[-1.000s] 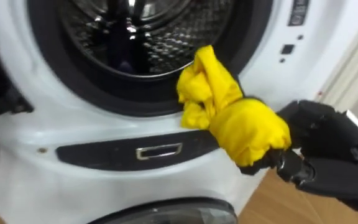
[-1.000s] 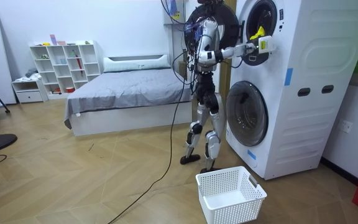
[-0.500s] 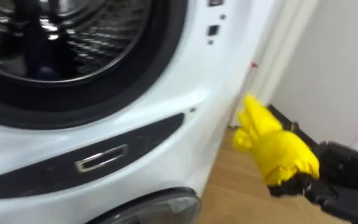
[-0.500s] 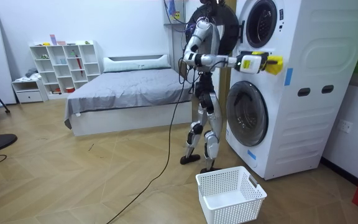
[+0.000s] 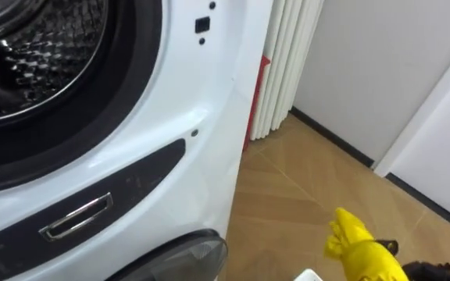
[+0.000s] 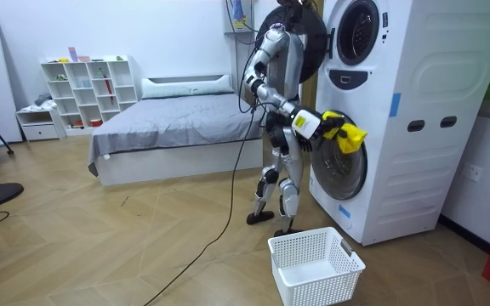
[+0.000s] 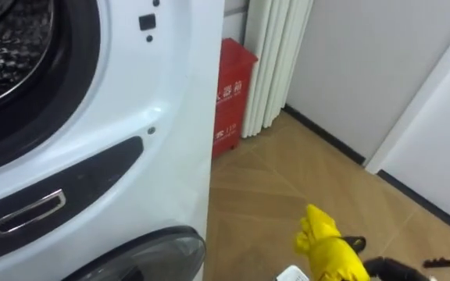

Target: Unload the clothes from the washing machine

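Right hand [image 6: 324, 125] is clenched around a bunched yellow cloth [image 6: 348, 137], with the fabric spilling out past its fingers. It holds the cloth clear of the washing machine [image 6: 415, 102], just in front of the lower door [image 6: 340, 166] and below the open upper drum [image 5: 22, 70]. A white basket [image 6: 316, 265] sits at the machine's foot.

White print marks the red bin [image 7: 233, 78] beside the washing machine [image 7: 170, 78], large enough to read in part.
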### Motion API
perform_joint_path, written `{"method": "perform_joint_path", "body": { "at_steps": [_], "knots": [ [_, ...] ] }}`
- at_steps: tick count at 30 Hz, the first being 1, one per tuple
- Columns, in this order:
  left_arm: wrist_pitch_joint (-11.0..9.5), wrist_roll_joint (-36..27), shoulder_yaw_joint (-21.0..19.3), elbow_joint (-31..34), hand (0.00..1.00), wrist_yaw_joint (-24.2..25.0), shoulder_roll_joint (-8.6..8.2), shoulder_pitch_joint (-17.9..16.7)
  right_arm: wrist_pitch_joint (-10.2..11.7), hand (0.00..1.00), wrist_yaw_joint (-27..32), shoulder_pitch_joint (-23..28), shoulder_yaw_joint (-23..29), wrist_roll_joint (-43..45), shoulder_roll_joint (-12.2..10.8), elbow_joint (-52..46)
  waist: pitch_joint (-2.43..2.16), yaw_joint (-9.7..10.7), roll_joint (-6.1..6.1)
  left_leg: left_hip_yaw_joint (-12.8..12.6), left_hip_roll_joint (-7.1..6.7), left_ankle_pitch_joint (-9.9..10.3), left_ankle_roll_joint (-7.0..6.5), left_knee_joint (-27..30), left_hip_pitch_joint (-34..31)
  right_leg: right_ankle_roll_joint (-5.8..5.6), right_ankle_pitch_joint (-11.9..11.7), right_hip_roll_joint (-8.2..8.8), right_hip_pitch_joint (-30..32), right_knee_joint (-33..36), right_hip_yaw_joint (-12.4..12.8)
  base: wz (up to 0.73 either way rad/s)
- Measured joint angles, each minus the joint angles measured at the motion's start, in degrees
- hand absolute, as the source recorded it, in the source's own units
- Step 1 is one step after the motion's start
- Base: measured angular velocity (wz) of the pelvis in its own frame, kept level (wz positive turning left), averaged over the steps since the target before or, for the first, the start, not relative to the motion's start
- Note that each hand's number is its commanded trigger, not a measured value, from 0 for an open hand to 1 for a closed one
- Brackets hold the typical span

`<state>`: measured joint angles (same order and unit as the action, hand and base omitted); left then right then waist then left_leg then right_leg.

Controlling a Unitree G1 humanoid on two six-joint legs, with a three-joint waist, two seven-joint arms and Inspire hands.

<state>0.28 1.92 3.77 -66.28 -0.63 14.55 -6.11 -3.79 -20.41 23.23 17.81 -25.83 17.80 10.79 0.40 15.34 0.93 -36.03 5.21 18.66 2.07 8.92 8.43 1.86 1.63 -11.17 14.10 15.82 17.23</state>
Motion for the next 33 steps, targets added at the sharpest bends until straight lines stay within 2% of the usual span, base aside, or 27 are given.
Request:
{"method": "perform_joint_path", "body": {
  "at_steps": [1,2,5,7,10,11,14,18,20,23,26,28,33],
  "knots": [
    [-0.02,-0.36,0.94,-0.19,0.0,-0.04,-0.01,0.25,0.12,1.0,1.58,-1.45,-0.4,-0.06,0.0,2.4,0.04,0.09,0.35,0.01,-0.03,0.0,0.0,0.12,-0.24,0.0,0.0,0.07,0.23,0.1,-0.05,0.0],
    [-0.15,-1.37,1.66,-0.2,0.0,-0.05,-0.24,0.29,0.14,1.0,3.24,-2.82,-0.5,-0.06,0.0,4.73,-0.3,0.06,0.9,0.09,-0.1,0.0,-0.01,0.22,-0.88,0.0,0.0,0.13,0.89,0.28,0.01,0.0],
    [-0.28,-2.75,2.34,-0.16,0.0,-0.06,-0.84,-0.03,0.14,1.0,6.88,-5.26,-0.55,-0.04,0.01,8.65,-0.29,0.32,2.23,0.08,-0.2,0.0,-0.01,0.48,-1.86,-0.01,0.03,0.16,2.04,0.78,0.01,0.0],
    [-0.28,-3.75,3.26,-0.15,0.0,-0.12,-0.79,-0.27,0.15,1.0,8.64,-6.72,-0.55,-0.02,0.05,10.02,-0.06,0.36,2.85,0.06,-0.22,0.0,-0.02,0.68,-2.41,0.0,0.03,0.18,2.53,0.95,0.03,0.0],
    [-0.26,-3.48,3.26,-0.11,0.0,0.11,-1.0,-0.85,1.32,1.0,11.17,-9.49,-0.57,0.8,0.24,13.95,-0.32,0.26,4.61,0.18,-0.18,-0.01,-0.02,0.94,-3.5,0.03,0.0,0.25,3.45,0.93,0.0,0.01],
    [-0.37,-3.61,3.26,-0.07,0.0,0.11,-1.01,-1.06,1.77,1.0,12.52,-10.51,-0.57,0.92,0.24,15.93,-0.31,-0.05,5.53,0.4,-0.13,-0.01,-0.03,0.98,-3.83,0.04,0.0,0.31,3.66,0.92,-0.13,0.04],
    [-0.38,-4.12,3.21,0.4,0.0,0.06,-0.99,-1.39,2.54,1.0,15.69,-11.96,-0.89,0.86,0.23,19.62,-0.41,-0.32,7.14,1.15,-0.29,-0.13,-0.16,1.03,-4.42,0.15,0.32,0.73,4.37,1.39,-0.77,0.1],
    [-0.6,-4.23,3.22,2.47,0.0,0.2,-1.03,-2.26,3.03,1.0,17.81,-12.08,-1.19,-0.81,-0.25,22.02,-0.51,-1.41,7.73,3.04,-0.94,-0.47,-0.65,1.48,-5.74,0.02,1.06,1.63,5.71,2.76,-1.87,0.18],
    [-0.66,-4.81,3.37,3.27,0.0,0.31,-1.17,-2.57,3.69,1.0,18.93,-12.71,-1.24,-0.86,-0.26,23.15,-0.86,-1.39,8.45,3.97,-1.28,-0.66,-0.98,1.78,-6.75,-0.2,1.21,2.11,6.35,2.82,-2.62,0.23],
    [-0.8,-5.8,4.44,4.84,0.0,0.37,-1.42,-3.64,4.66,1.0,21.05,-13.46,-2.18,-0.8,-0.28,23.47,-0.65,-1.49,9.56,5.04,-1.92,-0.93,-1.48,1.31,-7.87,-0.39,1.3,2.93,7.41,3.52,-3.36,0.18],
    [-1.17,-6.35,4.29,5.31,0.0,0.96,-1.34,-4.49,5.71,1.0,21.88,-14.0,-4.14,-0.67,-1.2,23.47,-0.7,-1.85,10.39,5.16,-2.31,-0.98,-1.56,1.24,-8.31,-0.54,1.72,3.16,8.46,4.86,-3.39,0.04],
    [-1.43,-6.78,4.25,6.14,0.0,1.25,-1.26,-4.83,6.37,1.0,22.3,-14.34,-5.25,-0.81,-2.11,23.47,-0.7,-1.86,10.53,5.49,-2.52,-1.09,-1.73,1.29,-8.85,-0.52,1.93,3.41,9.16,5.35,-3.6,0.09],
    [-3.14,-6.77,4.41,6.81,0.0,2.28,-1.89,-4.82,7.97,1.0,22.33,-14.42,-6.0,-0.82,-2.18,24.31,-0.63,-2.13,10.71,6.35,-3.03,-1.43,-2.01,1.46,-9.66,-0.68,2.26,4.14,9.97,5.81,-4.36,0.1]
  ]
}}
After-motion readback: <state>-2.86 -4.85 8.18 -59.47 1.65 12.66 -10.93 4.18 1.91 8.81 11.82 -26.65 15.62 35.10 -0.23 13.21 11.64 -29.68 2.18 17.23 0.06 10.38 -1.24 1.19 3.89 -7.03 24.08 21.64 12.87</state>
